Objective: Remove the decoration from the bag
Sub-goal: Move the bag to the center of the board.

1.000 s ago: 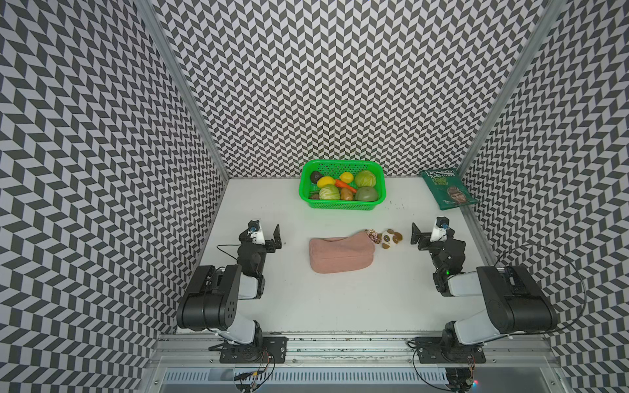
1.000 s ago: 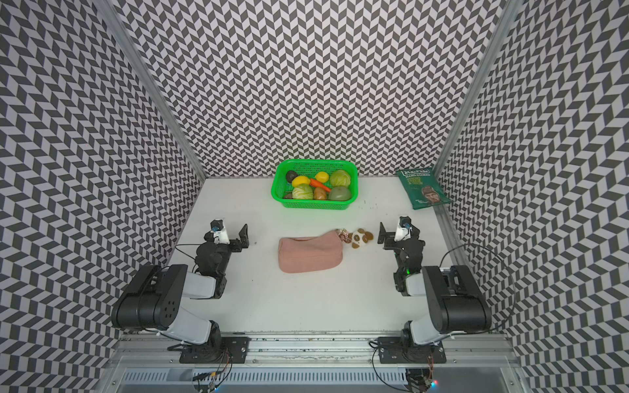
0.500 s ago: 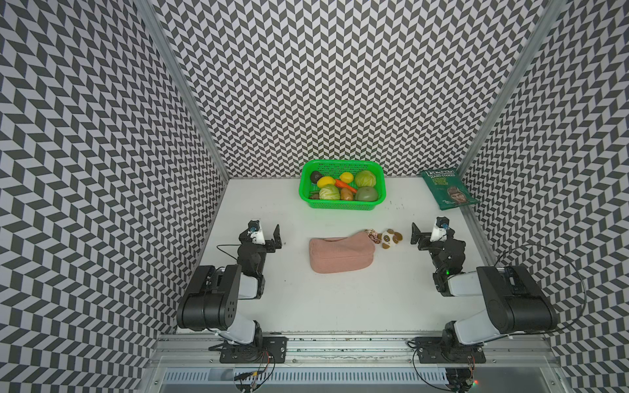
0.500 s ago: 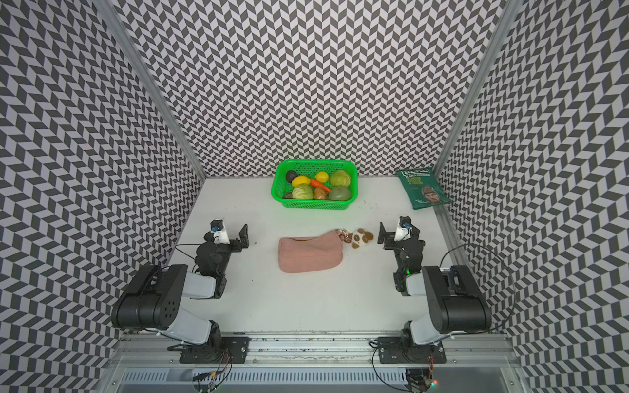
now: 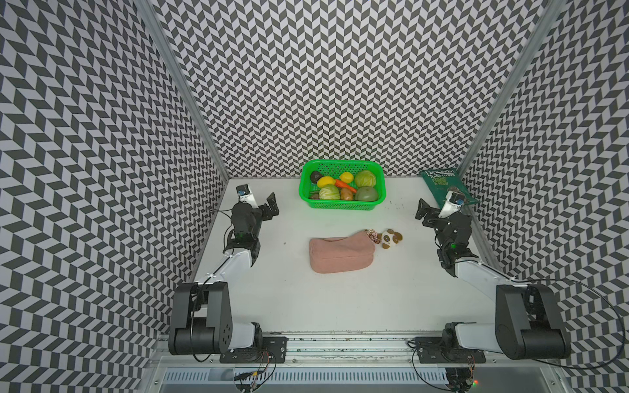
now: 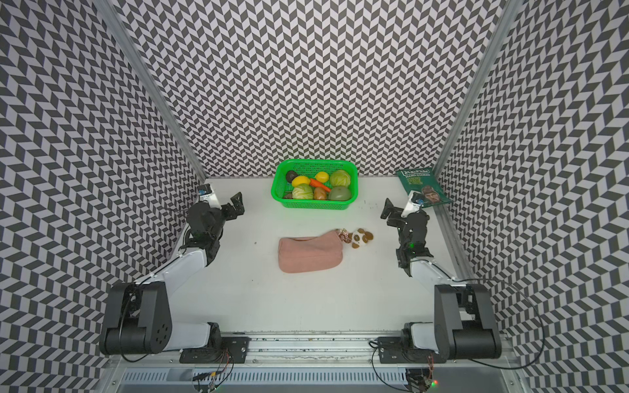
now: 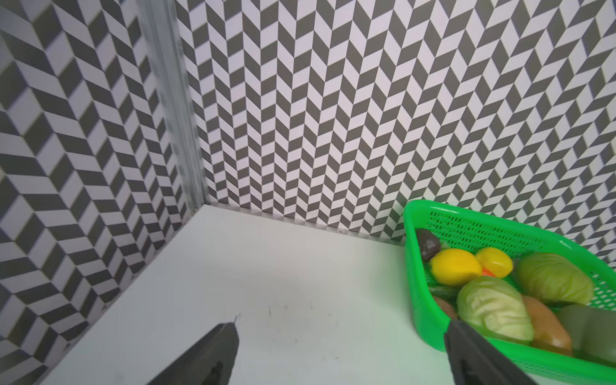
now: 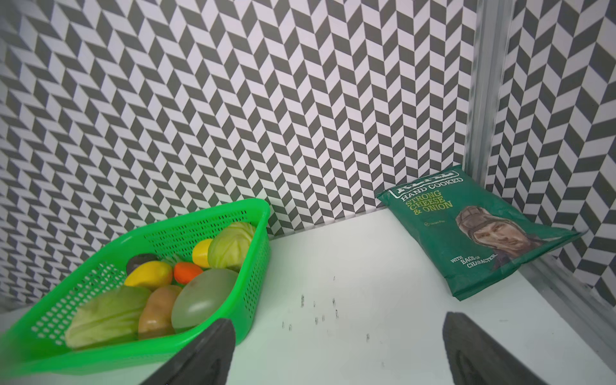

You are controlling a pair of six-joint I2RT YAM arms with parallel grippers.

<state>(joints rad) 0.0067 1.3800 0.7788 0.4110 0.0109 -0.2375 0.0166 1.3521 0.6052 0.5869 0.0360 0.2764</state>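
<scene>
L tool (image 7: 341, 326) & R tool (image 8: 335, 321) both wide, empty, approach not begun: you'll want R on small white-brown plush charm (image 5: 389, 238) at right corner of soft pink fabric pouch (image 5: 340, 255) on bench (image 5: 306, 299).

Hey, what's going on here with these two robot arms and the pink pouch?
Nothing is being handled yet. The left arm and right arm sit at the sides of the table, jaws open and empty. The bag lies mid-table, the decoration beside its far right corner, apparently attached by its clasp.
</scene>
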